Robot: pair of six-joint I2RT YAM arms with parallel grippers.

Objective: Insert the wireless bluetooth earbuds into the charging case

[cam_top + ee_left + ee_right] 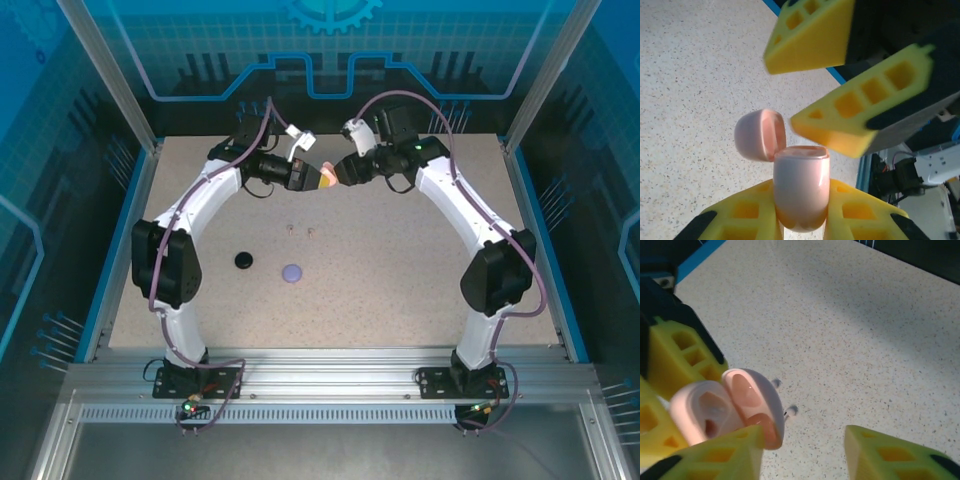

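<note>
pink charging case [801, 192]: held up off the table [420, 290], at the far middle where the 2 arms meet; its lid [760, 135] is swung open on the hinge.
left gripper [800, 215]: fingers drawn close together on the lower body of the pink charging case, 1 on each side, so it has the case in a firm hold.
right gripper [804, 440]: fingers stand well apart with nothing between them; 1 of them sits just beside the open lid, and i cannot tell whether it touches.
case interior: in the right wrist view the 2 sockets look empty, with no bud seated.
pale earbuds [791, 411]: 2 of them lie loose on the table, near each other, below and a little nearer the arm bases than the raised case.
black case [244, 260]: shut, flat on the table, left of centre.
purple case [291, 272]: shut, flat on the table, just right of the black case; what either holds is hidden.
done so far: by my reading, the pink charging case is picked up and opened, and that is all.
left to do: the right gripper has to fetch each of the pale earbuds and seat it in a socket, then the lid goes down; i judge the task to be at an early stage.
</note>
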